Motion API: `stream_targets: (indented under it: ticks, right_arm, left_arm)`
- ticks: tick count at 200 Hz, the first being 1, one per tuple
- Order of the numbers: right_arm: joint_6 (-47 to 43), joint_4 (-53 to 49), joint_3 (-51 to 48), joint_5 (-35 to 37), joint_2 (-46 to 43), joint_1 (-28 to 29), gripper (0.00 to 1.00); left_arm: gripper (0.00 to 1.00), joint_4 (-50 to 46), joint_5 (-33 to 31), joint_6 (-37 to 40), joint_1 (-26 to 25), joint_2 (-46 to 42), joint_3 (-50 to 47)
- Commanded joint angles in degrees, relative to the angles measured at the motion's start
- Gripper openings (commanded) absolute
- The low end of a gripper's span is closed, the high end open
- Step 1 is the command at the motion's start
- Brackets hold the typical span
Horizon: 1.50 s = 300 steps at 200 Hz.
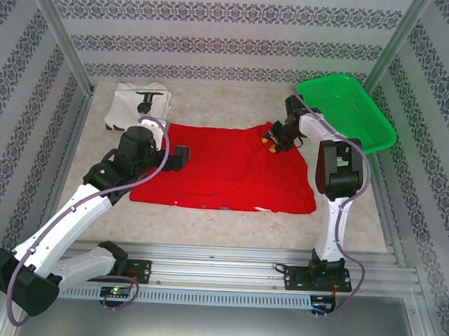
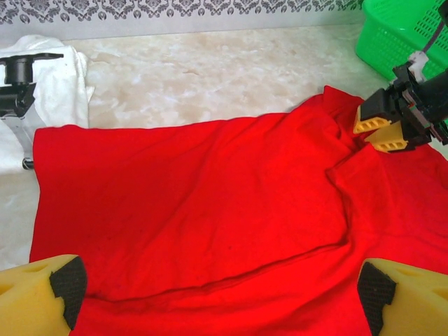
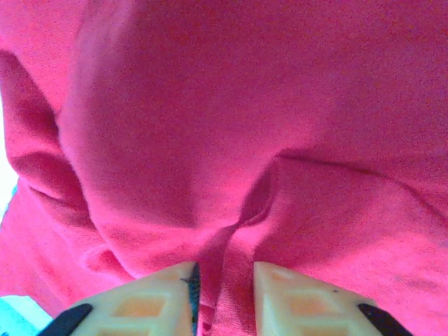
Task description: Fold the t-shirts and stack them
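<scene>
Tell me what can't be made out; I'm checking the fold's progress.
- Red t-shirt: underside, all views, hidden by its own cloth.
- White t-shirt: graphic cut by left wrist view's left edge; too small from above.
- Right gripper: depth of its fingertips, right wrist view, buried in red folds.

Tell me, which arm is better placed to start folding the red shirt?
Probably the right. The right claw is partly open by a fold of the red shirt at its far edge, while the left claw hangs open over the cloth, gripping nothing.

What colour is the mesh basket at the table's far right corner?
Bright green: the basket shows clearest in the top external view.
</scene>
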Motion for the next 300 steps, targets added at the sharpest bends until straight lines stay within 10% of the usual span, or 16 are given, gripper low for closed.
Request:
stream_targets:
  ticks: [1, 65, 146, 300]
  right_arm:
    - [-5.78, -3.57, 3.38, 1.5, -1.67, 0.02, 0.41]
    - [-17.29, -8.89, -8.26, 12.64, -17.58, -0.92, 0.47]
    - [-8.32, 4.78, -39.51, 12.14, -27.43, -3.48, 0.46]
    - [-1.55, -4.38, -59.27, 24.29, -46.33, -6.03, 0.54]
  left_arm:
    - [1.0, -0.47, 1.18, -1.88, -0.75, 0.12, -0.83]
    - [1.0, -1.92, 1.11, -12.97, -0.32, 4.12, -6.89]
    - [1.0, 4.02, 2.74, -28.63, 12.37, 12.65, -20.71]
    - [0.97, -13.63, -6.28, -33.31, 20.22, 9.08, -25.35]
